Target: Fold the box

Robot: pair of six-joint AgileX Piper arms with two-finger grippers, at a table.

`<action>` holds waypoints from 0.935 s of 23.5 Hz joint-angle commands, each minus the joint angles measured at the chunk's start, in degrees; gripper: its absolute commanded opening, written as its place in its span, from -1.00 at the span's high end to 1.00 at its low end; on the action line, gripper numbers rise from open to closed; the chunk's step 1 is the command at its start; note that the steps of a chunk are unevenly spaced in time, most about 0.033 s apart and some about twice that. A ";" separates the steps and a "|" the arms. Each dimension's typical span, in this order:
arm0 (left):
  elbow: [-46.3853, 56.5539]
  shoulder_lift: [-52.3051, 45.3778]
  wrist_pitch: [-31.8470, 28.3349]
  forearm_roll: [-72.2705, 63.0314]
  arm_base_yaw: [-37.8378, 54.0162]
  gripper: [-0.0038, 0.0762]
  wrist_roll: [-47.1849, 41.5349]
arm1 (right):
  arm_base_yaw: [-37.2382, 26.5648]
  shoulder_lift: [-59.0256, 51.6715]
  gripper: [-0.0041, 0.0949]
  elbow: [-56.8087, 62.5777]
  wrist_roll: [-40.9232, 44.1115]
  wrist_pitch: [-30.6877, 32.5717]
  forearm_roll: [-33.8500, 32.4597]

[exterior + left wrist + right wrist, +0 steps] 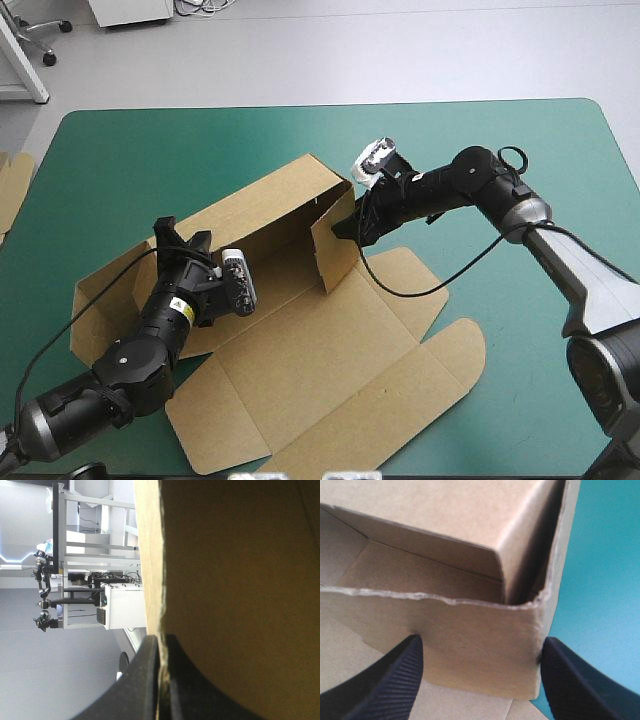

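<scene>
The brown box [330,350] lies mid-table, its long far wall raised and its lid and flaps flat toward the near edge. My left gripper [180,242] is at the left part of the raised wall. In the left wrist view its fingers [145,680] pinch the wall's pale edge [152,580], so it is shut on the box. My right gripper [347,228] is at the box's right end, where a short side flap [335,250] stands upright. In the right wrist view this gripper [481,642] is open, with the flap [470,625] between its spread fingers.
An edge of more brown board [12,185] shows at the table's left edge. Bare teal-green cover [500,140] stretches along the far side and to the right of the box.
</scene>
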 commanded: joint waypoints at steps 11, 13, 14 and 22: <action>-1.32 -0.99 -0.14 1.66 -0.31 0.94 -0.76 | 0.56 0.60 -0.36 -1.48 -8.07 -1.35 12.75; -1.32 -0.99 -0.14 1.66 -0.31 0.94 -0.76 | 0.56 0.60 -0.36 -1.48 -10.03 -1.90 15.11; -1.32 -0.99 -0.14 1.66 -0.31 0.94 -0.76 | 0.56 0.60 -0.36 -1.48 -10.26 -2.00 15.52; -1.32 -0.99 -1.32 2.58 -0.31 0.94 -2.67 | 0.74 0.71 -0.31 -1.48 -10.26 -2.93 15.60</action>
